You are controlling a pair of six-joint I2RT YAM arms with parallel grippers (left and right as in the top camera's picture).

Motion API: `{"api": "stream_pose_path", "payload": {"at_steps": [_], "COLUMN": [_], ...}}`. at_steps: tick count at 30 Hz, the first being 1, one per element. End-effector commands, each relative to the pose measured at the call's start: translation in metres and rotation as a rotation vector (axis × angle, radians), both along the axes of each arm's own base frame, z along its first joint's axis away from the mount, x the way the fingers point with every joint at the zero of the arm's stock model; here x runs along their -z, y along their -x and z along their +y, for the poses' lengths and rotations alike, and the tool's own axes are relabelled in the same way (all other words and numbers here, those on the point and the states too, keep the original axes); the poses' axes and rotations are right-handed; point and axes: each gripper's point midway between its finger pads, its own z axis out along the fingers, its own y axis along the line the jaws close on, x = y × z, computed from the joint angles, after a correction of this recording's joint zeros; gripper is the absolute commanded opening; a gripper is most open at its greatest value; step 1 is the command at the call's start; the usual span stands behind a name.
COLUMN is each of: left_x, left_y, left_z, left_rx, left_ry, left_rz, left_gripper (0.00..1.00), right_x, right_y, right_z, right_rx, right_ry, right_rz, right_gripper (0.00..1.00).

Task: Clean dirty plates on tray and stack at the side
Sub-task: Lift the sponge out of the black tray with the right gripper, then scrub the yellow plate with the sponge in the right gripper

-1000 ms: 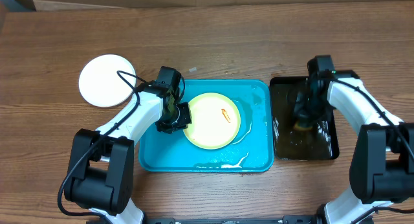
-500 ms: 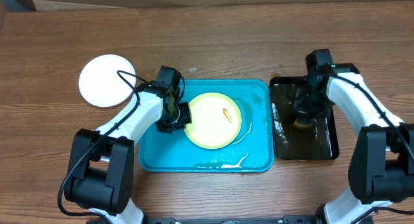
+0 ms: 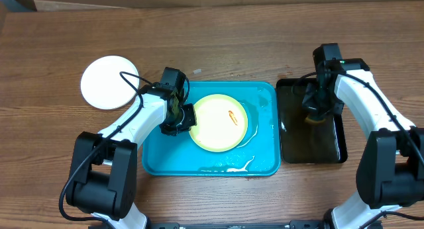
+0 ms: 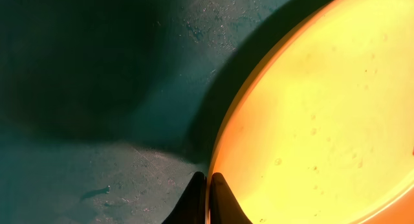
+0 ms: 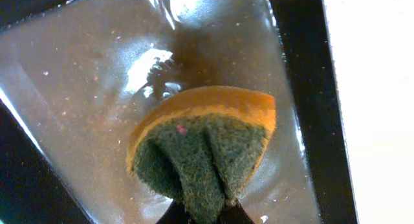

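- Right gripper [image 3: 317, 115] is pinching a sponge [image 3: 314, 122]. In the right wrist view the fingertips of the right gripper [image 5: 202, 215] are pressed into the sponge's near edge.
- The sponge [image 5: 207, 146] is squeezed into a fold, with the dark green scouring face towards the camera and the orange layer arched over the far side.
- It hangs over the black tray [image 3: 279, 90], at about mid-length. That tray holds murky brownish water [image 5: 77, 88]. I cannot tell whether the sponge touches the surface.
- The black tray sits just right of the turquoise tray [image 3: 159, 156], with their sides nearly touching.
- Left gripper [image 3: 187, 118] is clamped on the left rim of the yellow plate [image 3: 218, 123]. In the left wrist view the two fingertips of the left gripper [image 4: 208, 199] are pressed together, with only the thin rim of the plate [image 4: 310, 120] between them.
- The yellow plate lies inside the turquoise tray, roughly centred. The tray floor [image 4: 97, 88] is wet and speckled, and the plate casts a shadow on it.
- A small orange-red smear [image 3: 231, 116] sits on the plate's top face, a little right of its centre.
- A thin white edge shows along the right-near side of the yellow plate. I cannot tell whether it is a second plate underneath.
- A white streak [image 3: 240, 167] lies on the tray floor by the near wall.
- One white plate [image 3: 109, 82] lies flat on the wooden table [image 3: 265, 37], left of and slightly farther than the turquoise tray. It is off the tray, with nothing stacked on it.
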Motion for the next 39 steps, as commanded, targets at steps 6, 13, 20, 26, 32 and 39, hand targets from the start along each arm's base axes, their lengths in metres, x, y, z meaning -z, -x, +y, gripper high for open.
{"api": "stream_pose_path", "payload": {"at_steps": [6, 13, 20, 26, 32, 39], "left_x": [0.002, 0.002, 0.002, 0.002, 0.002, 0.001], "left_y": [-0.004, -0.004, -0.004, -0.004, -0.005, -0.007], "left_z": [-0.001, -0.001, -0.001, -0.001, -0.001, -0.002], "left_rx": [0.012, 0.012, 0.012, 0.012, 0.013, 0.012], "left_ry": [-0.003, -0.003, -0.004, -0.003, -0.002, 0.000], "left_rz": [-0.015, -0.014, -0.013, -0.014, -0.018, -0.026], "left_gripper": [0.04, 0.04, 0.04, 0.04, 0.04, 0.04], "right_x": [-0.012, -0.011, -0.009, -0.010, -0.018, -0.065], "right_y": [-0.009, -0.010, -0.011, -0.010, -0.020, -0.033], "right_z": [-0.005, 0.003, 0.015, 0.013, 0.046, 0.108], "right_rx": [0.015, 0.035, -0.006, -0.016, -0.197, -0.320], "right_ry": [0.107, 0.068, 0.011, 0.038, -0.105, -0.260], "right_rz": [-0.051, -0.058, -0.055, -0.051, -0.070, -0.134], "right_gripper": [0.04, 0.04, 0.04, 0.04, 0.04, 0.04]}}
